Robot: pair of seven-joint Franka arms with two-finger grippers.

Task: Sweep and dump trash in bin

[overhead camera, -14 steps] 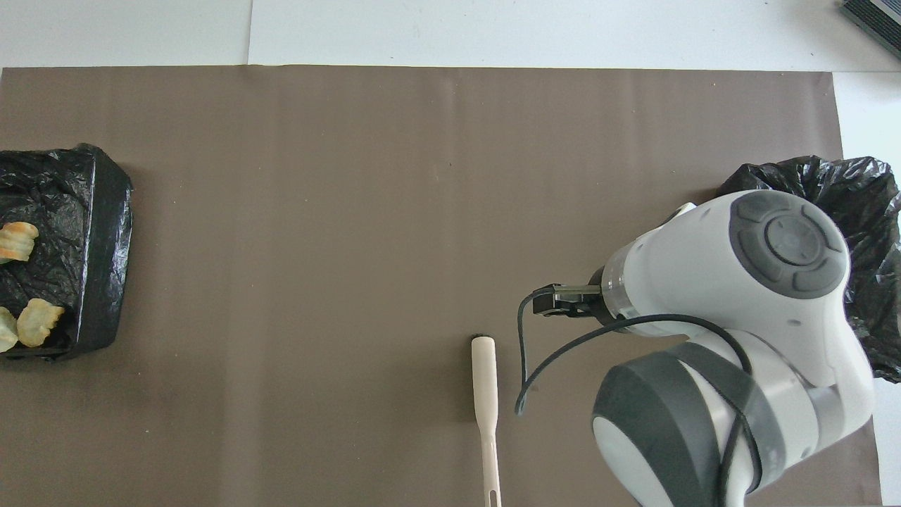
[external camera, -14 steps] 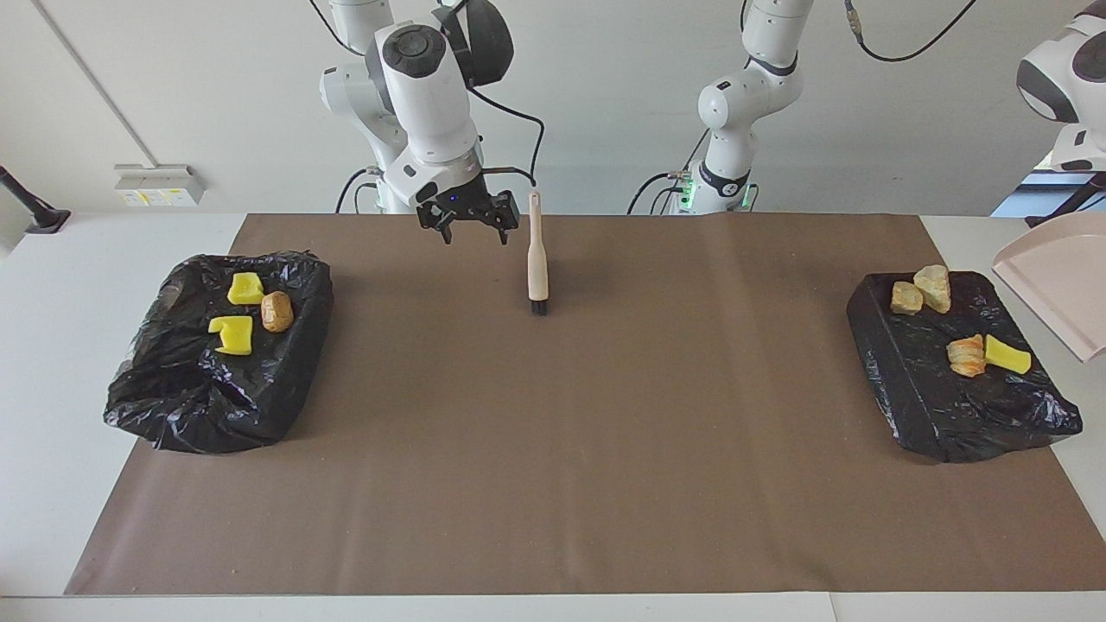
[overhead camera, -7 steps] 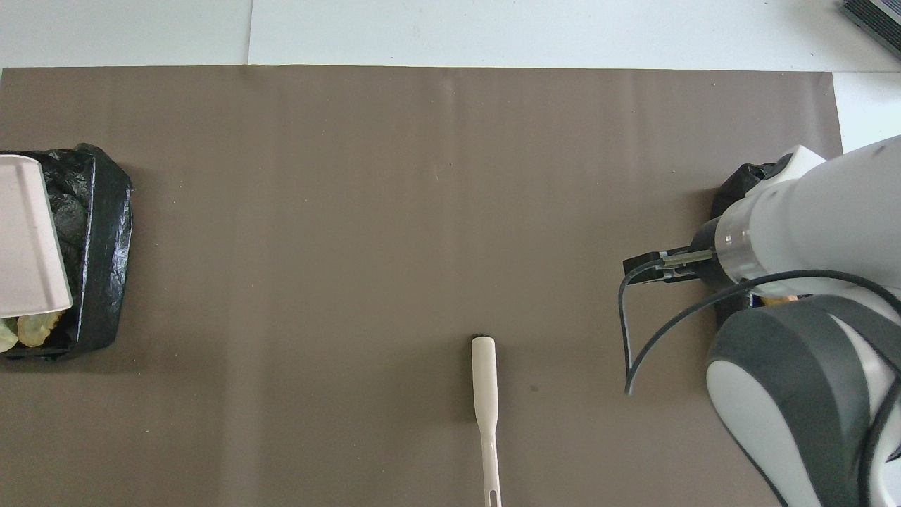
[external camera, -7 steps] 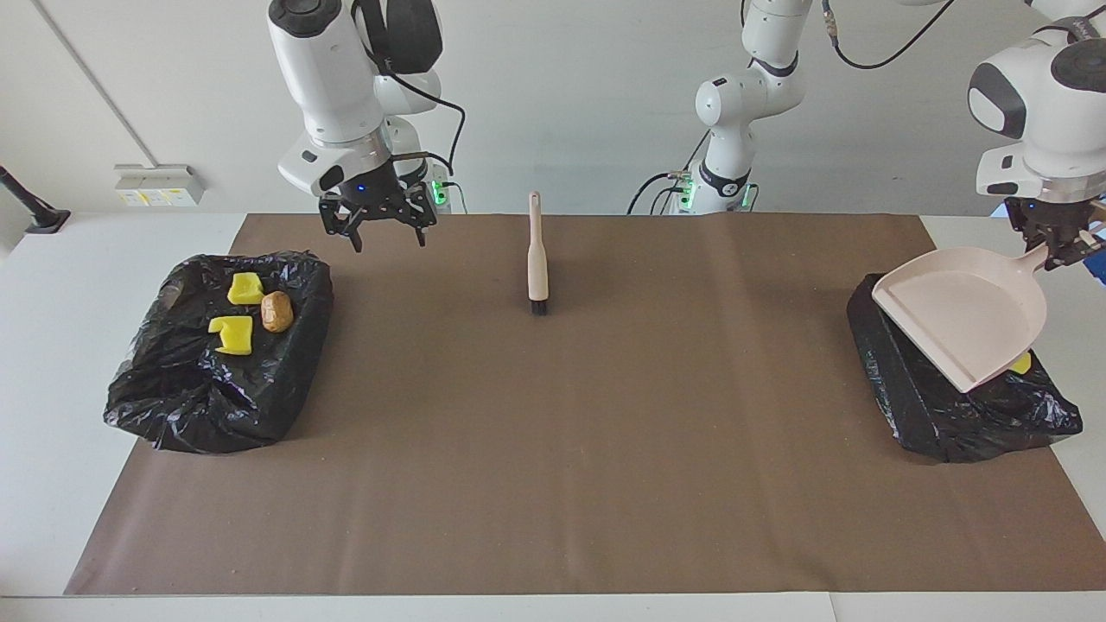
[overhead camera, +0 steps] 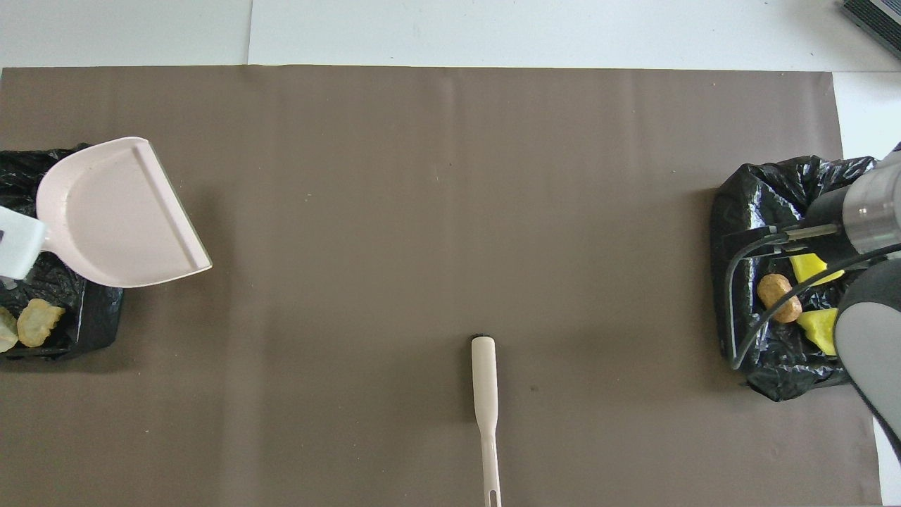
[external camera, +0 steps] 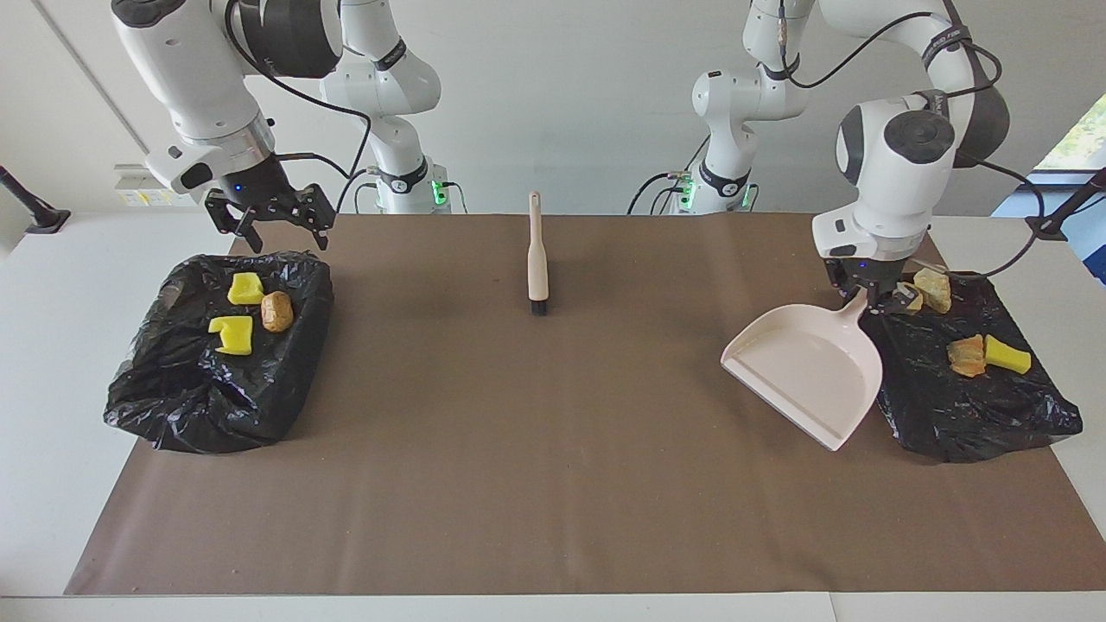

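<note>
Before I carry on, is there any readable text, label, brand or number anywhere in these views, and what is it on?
No readable text in either view.
Wall box past the right arm's end of the table: yellow stickers, print too small to read.
Dustpan, brush, both black bin bags: no markings show.

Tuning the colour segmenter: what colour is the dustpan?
Pale pink dustpan, clearest in the facing view.

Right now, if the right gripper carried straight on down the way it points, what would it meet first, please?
Probably the rim of the black bin bag on the side towards the middle of the table, under the open right gripper; depth is uncertain.
</note>
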